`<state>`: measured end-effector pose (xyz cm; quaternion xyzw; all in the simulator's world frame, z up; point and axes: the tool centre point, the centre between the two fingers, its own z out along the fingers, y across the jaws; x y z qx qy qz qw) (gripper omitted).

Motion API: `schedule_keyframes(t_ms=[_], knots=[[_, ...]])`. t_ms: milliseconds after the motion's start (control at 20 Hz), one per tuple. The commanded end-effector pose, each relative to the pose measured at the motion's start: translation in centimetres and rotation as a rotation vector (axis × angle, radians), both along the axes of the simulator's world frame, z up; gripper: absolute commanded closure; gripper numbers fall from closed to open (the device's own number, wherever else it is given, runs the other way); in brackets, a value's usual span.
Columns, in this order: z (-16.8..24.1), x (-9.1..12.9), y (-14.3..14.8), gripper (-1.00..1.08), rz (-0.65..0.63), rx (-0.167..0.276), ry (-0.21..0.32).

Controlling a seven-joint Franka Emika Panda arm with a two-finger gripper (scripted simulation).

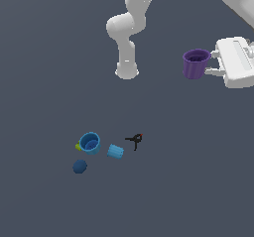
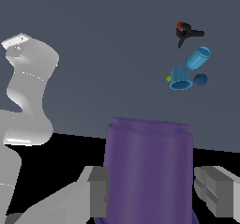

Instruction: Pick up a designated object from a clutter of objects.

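Note:
The purple cup (image 1: 196, 64) hangs in the air at the exterior view's upper right, held in my gripper (image 1: 214, 63), whose fingers (image 1: 215, 55) close on it from the side. In the wrist view the purple cup (image 2: 149, 171) fills the lower middle between the two grey pads (image 2: 99, 190). The other clutter lies far below on the grey floor: a light blue cup (image 1: 90, 143), a light blue ribbed cylinder (image 1: 115, 151), a dark blue ball (image 1: 80, 166) and a black clamp with a red tip (image 1: 135, 140).
The arm's white base (image 1: 127, 70) stands on the floor at the top middle of the exterior view. A small yellow-green thing (image 1: 78, 146) peeks out beside the light blue cup. The clutter also shows in the wrist view (image 2: 187, 70).

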<state>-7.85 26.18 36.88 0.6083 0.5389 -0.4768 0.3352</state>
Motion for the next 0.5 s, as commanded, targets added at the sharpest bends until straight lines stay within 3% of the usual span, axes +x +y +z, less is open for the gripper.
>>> schedule_keyframes(t_ms=[0,450], knots=[[0.82,-0.01,0.49,1.08,-0.001,-0.001,-0.001],[1.75,0.08,1.14,1.08,0.0,-0.003,-0.001]])
